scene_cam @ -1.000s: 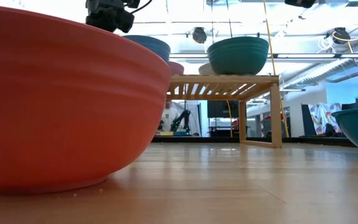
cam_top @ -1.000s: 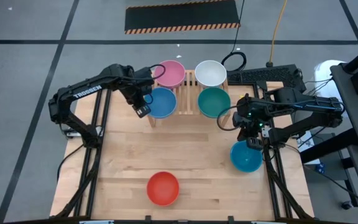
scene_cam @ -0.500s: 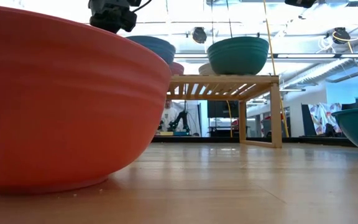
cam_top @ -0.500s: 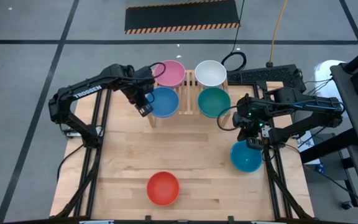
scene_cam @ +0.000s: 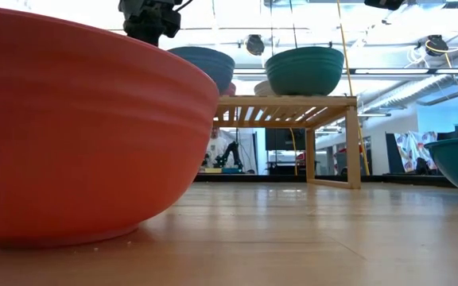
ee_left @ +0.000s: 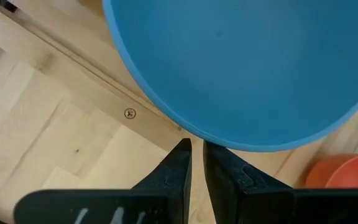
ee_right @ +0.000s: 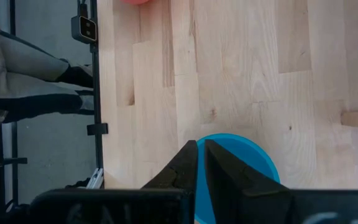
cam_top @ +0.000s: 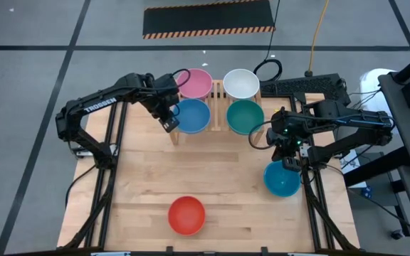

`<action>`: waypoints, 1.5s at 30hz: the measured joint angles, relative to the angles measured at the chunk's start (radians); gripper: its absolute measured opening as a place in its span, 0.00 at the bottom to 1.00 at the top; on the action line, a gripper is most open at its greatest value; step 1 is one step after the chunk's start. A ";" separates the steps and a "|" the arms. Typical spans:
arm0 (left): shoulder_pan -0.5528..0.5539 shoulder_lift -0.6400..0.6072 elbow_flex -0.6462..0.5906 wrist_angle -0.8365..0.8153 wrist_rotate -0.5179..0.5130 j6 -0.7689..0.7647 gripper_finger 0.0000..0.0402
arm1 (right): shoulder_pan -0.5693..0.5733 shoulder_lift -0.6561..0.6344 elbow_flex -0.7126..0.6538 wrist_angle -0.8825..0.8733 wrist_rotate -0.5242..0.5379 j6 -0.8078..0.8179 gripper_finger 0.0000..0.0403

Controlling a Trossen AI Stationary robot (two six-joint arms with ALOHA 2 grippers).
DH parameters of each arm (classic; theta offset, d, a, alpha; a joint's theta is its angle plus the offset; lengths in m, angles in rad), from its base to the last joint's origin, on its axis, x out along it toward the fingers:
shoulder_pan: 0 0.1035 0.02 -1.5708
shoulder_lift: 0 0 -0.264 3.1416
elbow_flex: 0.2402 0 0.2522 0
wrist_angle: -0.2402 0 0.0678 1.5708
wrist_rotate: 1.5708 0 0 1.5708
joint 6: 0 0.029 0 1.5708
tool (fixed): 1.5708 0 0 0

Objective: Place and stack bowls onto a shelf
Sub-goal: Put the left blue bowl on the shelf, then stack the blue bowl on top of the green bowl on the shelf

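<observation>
Blue bowl (cam_top: pixel 193 116) sits on the shelf (cam_top: pixel 217 91), its rim pinched by the left fingers (ee_left: pixel 178 165), as the wrist view shows; right fingers (ee_right: pixel 189 163) hang above the teal-blue bowl (cam_top: pixel 282 179) on the tabletop (cam_top: pixel 219 178).

Overhead and table-level views share the shelf (cam_top: pixel 218 107).

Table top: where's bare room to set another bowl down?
Free: the wide strip of table between the shelf and the red bowl, plus the near-left corner beside that bowl. Crowded: the shelf, where pink, white, blue and green bowls fill all four spots.
</observation>
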 joint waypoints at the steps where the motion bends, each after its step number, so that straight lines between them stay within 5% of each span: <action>1: -0.002 0.000 0.000 -0.002 0.000 0.000 0.12 | 0.000 0.000 0.000 0.000 0.000 0.000 0.06; 13: -0.072 -0.027 0.000 -0.091 -0.051 0.018 0.12 | 0.000 0.000 0.000 -0.006 -0.002 -0.051 0.06; 28: -0.219 -0.280 0.001 -0.130 -0.142 -0.121 0.12 | 0.000 0.000 0.000 0.000 -0.003 0.021 0.07; 45: -0.302 -0.354 0.001 -0.175 -0.164 -0.128 0.12 | 0.010 0.000 0.000 0.001 -0.006 0.193 0.23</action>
